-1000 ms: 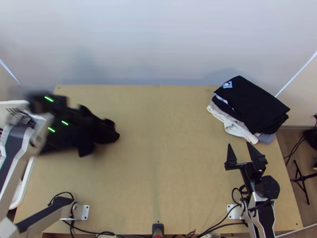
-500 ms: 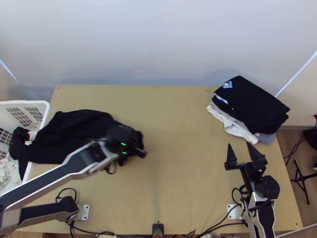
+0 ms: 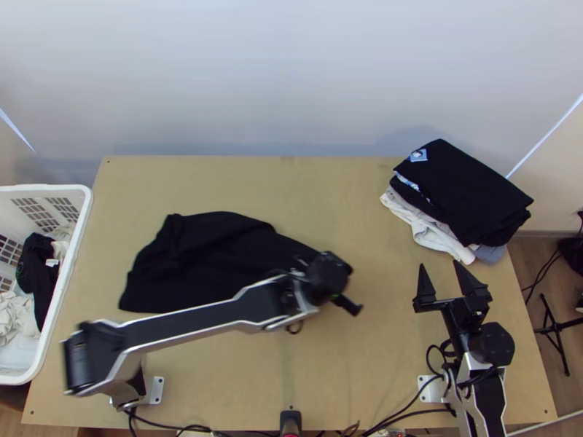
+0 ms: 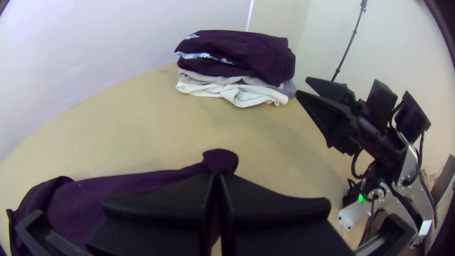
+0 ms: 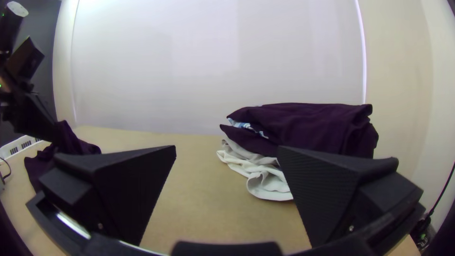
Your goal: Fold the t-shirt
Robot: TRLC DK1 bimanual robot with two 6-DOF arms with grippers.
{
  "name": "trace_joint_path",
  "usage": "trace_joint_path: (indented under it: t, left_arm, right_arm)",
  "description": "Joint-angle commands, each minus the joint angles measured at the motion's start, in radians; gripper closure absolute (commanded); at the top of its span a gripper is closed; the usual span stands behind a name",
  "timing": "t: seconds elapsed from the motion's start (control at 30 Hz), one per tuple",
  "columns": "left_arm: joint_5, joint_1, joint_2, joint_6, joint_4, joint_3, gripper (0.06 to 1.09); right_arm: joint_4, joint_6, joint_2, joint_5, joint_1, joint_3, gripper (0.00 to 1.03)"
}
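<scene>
The t-shirt (image 3: 197,262) has moved inward, left end effector (image 4: 217,177) closed on its bunched end, right end effector (image 3: 439,266) spread, empty; likely limp, best gripped at corners.

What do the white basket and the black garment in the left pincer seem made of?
Basket: probably moulded plastic, with a slight sheen, judging by its smooth white rim and slotted wall. Garment: soft matt fabric, perhaps cotton knit, since it drapes and creases.
</scene>
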Motion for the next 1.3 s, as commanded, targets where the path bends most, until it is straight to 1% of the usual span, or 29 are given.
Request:
trace_joint_path:
  t: [0.0, 0.1, 0.23, 0.47, 0.5, 0.53, 0.57, 0.6, 0.63, 0.77, 0.83, 0.9, 0.93, 1.07, 1.13, 1.27]
  left_arm:
    - [-0.004, -0.006, 0.195, -0.025, 0.008, 0.193, 1.05]
    - [-0.004, 0.065, 0.214, -0.017, 0.005, 0.164, 1.05]
    - [-0.002, 0.208, 0.207, -0.014, 0.012, 0.087, 1.05]
    - [0.024, 0.405, 0.186, -0.006, 0.016, -0.001, 1.05]
    - [0.024, 0.422, 0.187, 0.000, 0.024, -0.005, 1.03]
    - [0.024, 0.435, 0.187, 0.006, 0.028, -0.008, 0.86]
    - [0.022, 0.442, 0.184, 0.017, 0.027, -0.005, 0.58]
    - [0.024, 0.455, 0.177, 0.018, 0.024, -0.004, 0.31]
    - [0.024, 0.461, 0.158, 0.020, 0.021, -0.007, 0.09]
    - [0.036, 0.490, 0.048, 0.014, 0.002, -0.036, 0.10]
    - [0.078, 0.504, -0.017, 0.015, -0.027, -0.053, 0.10]
    - [0.093, 0.521, -0.086, 0.020, -0.048, -0.067, 0.10]
    - [0.122, 0.537, -0.115, 0.020, -0.074, -0.068, 0.10]
    - [0.312, 0.652, -0.213, 0.014, -0.185, -0.076, 0.10]
    - [0.332, 0.706, -0.263, 0.012, -0.223, -0.094, 0.10]
    - [0.332, 0.817, -0.395, 0.029, -0.234, -0.160, 0.10]
  right_arm:
    - [0.000, 0.000, 0.000, 0.000, 0.000, 0.000, 0.04]
    - [0.000, 0.000, 0.000, 0.000, 0.000, 0.000, 0.04]
    - [0.000, 0.000, 0.000, 0.000, 0.000, 0.000, 0.04]
    - [0.000, 0.000, 0.000, 0.000, 0.000, 0.000, 0.04]
    - [0.000, 0.000, 0.000, 0.000, 0.000, 0.000, 0.04]
    - [0.000, 0.000, 0.000, 0.000, 0.000, 0.000, 0.04]
    - [0.000, 0.000, 0.000, 0.000, 0.000, 0.000, 0.04]
    - [0.000, 0.000, 0.000, 0.000, 0.000, 0.000, 0.04]
    - [0.000, 0.000, 0.000, 0.000, 0.000, 0.000, 0.04]
    - [0.000, 0.000, 0.000, 0.000, 0.000, 0.000, 0.04]
    - [0.000, 0.000, 0.000, 0.000, 0.000, 0.000, 0.04]
    - [0.000, 0.000, 0.000, 0.000, 0.000, 0.000, 0.04]
    - [0.000, 0.000, 0.000, 0.000, 0.000, 0.000, 0.04]
    - [0.000, 0.000, 0.000, 0.000, 0.000, 0.000, 0.04]
    - [0.000, 0.000, 0.000, 0.000, 0.000, 0.000, 0.04]
    - [0.000, 0.000, 0.000, 0.000, 0.000, 0.000, 0.04]
